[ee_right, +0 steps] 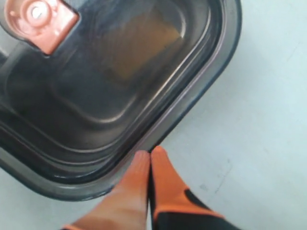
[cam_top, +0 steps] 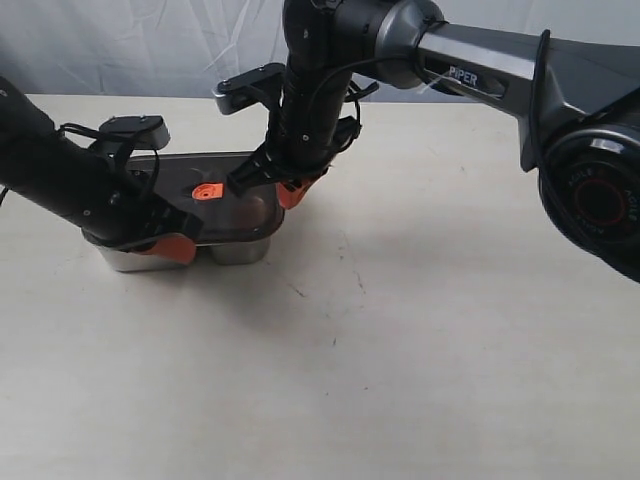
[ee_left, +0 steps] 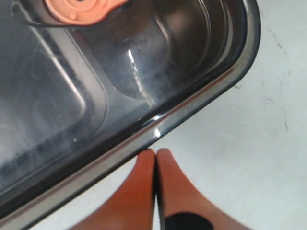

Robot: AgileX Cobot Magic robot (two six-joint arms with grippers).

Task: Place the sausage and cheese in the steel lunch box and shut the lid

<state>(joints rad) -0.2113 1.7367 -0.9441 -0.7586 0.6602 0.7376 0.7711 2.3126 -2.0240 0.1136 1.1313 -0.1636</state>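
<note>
Resting at the left of the exterior view, the left gripper [cam_top: 168, 248] is fully closed: its orange fingers [ee_left: 139, 191] meet with no gap and hold nothing. The tips sit at the near long edge of the lid [cam_top: 200, 170]; whether they touch it cannot be told. The lid is dark and translucent. It lies flat on the box [cam_top: 238, 252] and covers it fully. The box stands on the table [cam_top: 420, 360], left of frame centre. An orange valve [cam_top: 207, 190] sits at the middle of the lid. Under the right half of the lid a dim yellowish shape shows through: the cheese [ee_right: 144, 43], inside the box. At the right end of the lid, in the upper centre of the frame, the right gripper [cam_top: 290, 193] points downward. It is likewise closed tight and empty, tips at the corner rim of the lid.
</note>
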